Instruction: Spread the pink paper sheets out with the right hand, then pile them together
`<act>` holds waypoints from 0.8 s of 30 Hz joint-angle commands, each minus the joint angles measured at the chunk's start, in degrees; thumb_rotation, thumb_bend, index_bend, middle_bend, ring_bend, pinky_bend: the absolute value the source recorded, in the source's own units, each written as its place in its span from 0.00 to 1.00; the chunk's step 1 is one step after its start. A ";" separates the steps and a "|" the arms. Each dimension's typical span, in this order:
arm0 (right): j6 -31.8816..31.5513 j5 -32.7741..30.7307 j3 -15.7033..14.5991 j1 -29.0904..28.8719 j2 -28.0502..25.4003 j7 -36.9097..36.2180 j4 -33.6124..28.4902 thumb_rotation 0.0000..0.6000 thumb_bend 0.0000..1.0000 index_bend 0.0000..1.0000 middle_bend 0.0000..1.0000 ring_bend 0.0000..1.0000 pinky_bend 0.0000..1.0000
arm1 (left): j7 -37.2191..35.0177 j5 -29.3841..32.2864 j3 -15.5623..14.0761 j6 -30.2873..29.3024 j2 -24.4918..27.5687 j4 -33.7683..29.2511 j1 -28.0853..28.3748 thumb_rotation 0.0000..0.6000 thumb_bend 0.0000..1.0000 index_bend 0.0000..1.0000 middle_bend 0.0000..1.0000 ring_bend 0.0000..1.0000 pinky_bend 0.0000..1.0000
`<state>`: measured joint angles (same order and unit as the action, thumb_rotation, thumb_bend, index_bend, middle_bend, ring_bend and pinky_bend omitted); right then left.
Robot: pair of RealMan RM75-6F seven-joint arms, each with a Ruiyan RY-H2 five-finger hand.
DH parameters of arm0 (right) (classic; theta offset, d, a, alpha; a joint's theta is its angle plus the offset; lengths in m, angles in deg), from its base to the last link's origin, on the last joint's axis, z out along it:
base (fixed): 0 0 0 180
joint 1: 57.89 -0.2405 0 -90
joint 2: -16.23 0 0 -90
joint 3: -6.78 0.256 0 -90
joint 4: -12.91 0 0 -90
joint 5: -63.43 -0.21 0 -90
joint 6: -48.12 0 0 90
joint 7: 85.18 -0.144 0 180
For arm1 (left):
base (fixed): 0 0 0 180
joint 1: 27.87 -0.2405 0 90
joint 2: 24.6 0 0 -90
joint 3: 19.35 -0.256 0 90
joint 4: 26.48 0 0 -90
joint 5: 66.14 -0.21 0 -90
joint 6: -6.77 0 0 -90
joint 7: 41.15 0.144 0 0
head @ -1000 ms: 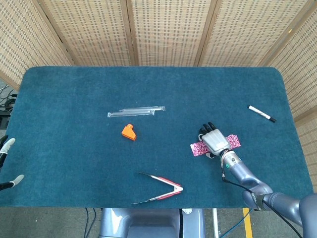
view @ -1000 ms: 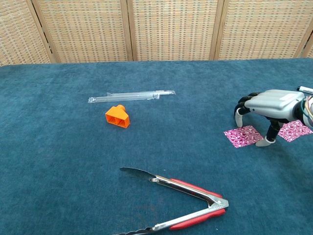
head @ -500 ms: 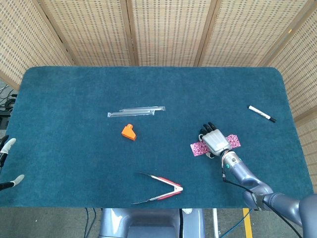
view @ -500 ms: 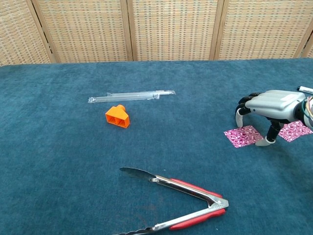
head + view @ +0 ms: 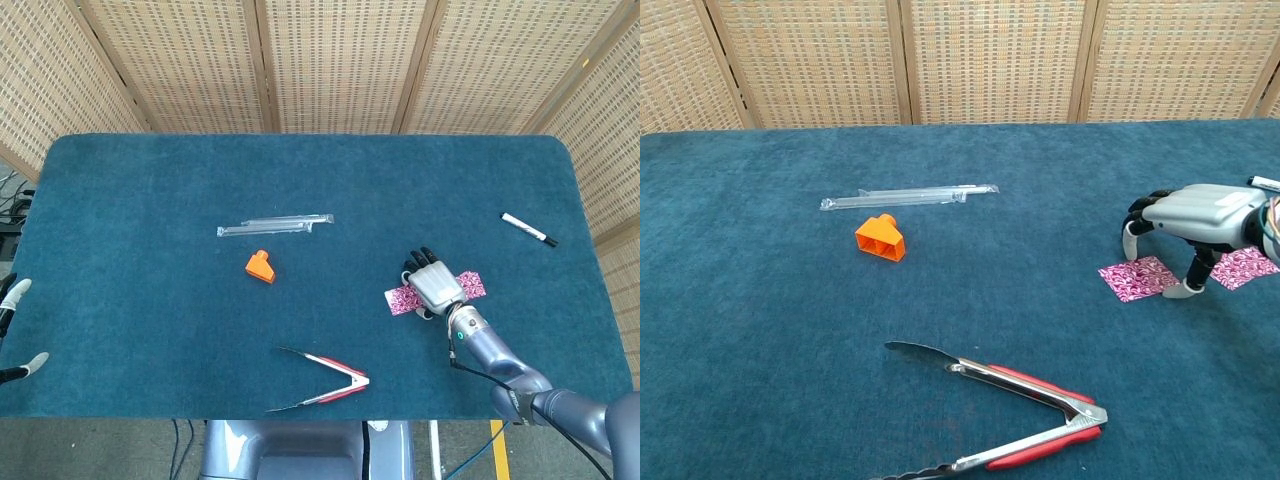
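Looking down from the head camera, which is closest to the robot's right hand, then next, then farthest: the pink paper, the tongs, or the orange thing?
From the right hand:
1. Pink paper, right under and beside the hand.
2. Tongs, toward the near edge, on the hand's left.
3. Orange thing, farther left, near the table's middle.

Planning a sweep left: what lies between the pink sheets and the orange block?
Only bare blue cloth lies between the pink sheets and the orange block; the tongs sit nearer. Both views show it.
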<state>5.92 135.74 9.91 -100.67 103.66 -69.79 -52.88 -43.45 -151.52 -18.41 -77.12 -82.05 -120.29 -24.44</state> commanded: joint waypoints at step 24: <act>-1.31 -0.02 1.08 0.06 -7.83 0.11 -4.72 1.00 0.31 0.51 0.22 0.00 0.00 | -0.26 -0.25 -0.07 -0.74 0.14 -0.16 -0.38 1.00 0.01 0.00 0.00 0.00 0.00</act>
<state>4.60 135.68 11.07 -100.77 96.21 -69.42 -57.56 -43.72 -151.75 -18.47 -77.85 -81.92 -120.43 -24.81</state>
